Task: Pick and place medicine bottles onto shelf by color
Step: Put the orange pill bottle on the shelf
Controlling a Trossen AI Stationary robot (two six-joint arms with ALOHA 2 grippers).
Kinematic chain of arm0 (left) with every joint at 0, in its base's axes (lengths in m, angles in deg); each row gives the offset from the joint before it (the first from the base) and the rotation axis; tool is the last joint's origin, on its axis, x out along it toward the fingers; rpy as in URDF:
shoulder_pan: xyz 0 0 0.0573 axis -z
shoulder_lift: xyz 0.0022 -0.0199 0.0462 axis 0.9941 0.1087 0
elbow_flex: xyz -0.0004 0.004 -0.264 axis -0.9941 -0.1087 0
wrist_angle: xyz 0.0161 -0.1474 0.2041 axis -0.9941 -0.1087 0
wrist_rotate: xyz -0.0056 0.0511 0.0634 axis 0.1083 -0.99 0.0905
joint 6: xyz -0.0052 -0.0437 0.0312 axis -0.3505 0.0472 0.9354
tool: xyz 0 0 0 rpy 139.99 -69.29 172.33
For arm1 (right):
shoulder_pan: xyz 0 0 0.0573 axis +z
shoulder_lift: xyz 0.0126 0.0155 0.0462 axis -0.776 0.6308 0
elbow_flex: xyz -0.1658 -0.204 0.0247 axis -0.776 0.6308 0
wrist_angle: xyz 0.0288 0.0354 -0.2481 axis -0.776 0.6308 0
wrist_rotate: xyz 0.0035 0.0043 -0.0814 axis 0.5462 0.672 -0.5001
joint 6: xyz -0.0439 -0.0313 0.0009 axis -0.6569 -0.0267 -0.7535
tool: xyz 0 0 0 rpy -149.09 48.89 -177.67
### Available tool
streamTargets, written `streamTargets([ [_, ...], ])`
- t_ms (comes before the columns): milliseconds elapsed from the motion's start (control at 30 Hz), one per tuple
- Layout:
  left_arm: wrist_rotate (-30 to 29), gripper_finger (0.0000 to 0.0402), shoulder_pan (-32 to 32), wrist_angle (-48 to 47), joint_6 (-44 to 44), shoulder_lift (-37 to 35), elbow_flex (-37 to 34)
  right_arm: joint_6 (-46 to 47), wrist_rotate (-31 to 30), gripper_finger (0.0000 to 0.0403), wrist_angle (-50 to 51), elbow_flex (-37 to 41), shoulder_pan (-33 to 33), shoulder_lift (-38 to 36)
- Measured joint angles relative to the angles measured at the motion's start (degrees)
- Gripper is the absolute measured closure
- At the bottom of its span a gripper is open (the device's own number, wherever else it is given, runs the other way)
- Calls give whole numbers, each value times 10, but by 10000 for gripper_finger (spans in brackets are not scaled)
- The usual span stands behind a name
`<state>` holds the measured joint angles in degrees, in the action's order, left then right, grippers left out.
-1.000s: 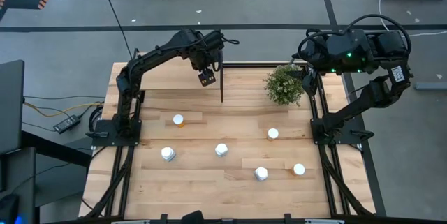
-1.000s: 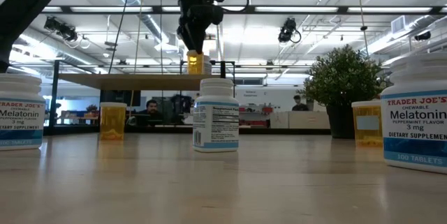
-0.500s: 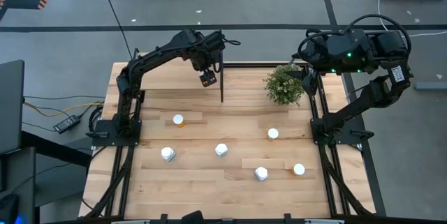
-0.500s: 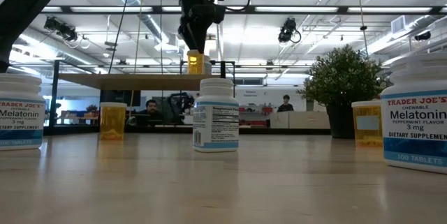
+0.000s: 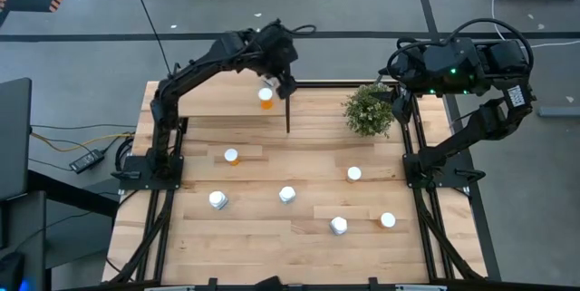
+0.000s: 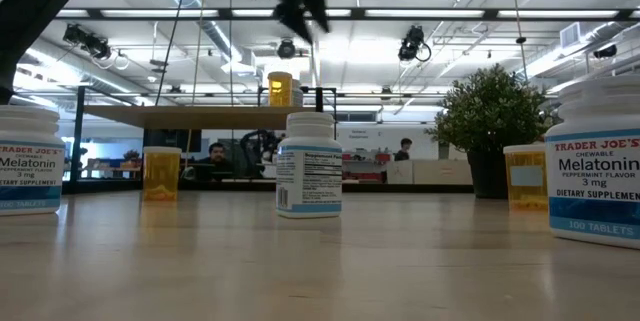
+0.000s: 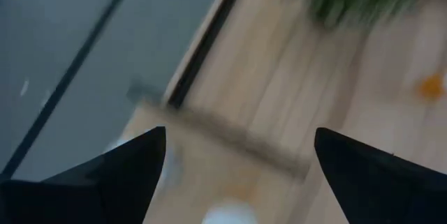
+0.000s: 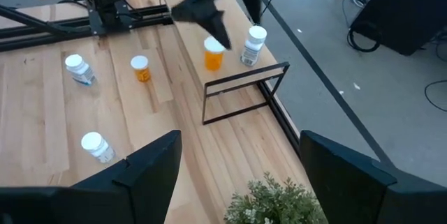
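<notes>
Both fingers of left end effector (image 8: pixel 209 16) wide apart, empty, above orange bottle (image 8: pixel 214 53)

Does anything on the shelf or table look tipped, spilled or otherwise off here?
One thing stands out: on the shelf, an orange bottle and a white bottle stand close together at one end, despite sorting by color. Everything stands upright; nothing is spilled. The open left gripper hangs above them.
</notes>
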<state>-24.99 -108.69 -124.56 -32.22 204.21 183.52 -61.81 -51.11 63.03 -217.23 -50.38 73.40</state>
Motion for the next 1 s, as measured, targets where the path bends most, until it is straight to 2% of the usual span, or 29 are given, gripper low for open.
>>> streamTargets([
  [100, 7, 38, 8, 81, -11, 11, 2, 10, 0, 105, -2, 0, 0, 0],
  [300, 14, 63, 11, 179, -23, 50, 0, 58, 7, 105, -1, 0, 0, 0],
  [667, 49, 97, 23, 400, -98, 122, 0, 72, 11, 105, -1, 0, 1, 0],
  [867, 52, 104, 33, 427, -98, 154, 0, 83, 11, 105, -1, 0, 1, 0],
  [1000, 51, 104, 39, 368, -67, 150, 2, 86, 11, 105, 1, 0, 1, 0],
])
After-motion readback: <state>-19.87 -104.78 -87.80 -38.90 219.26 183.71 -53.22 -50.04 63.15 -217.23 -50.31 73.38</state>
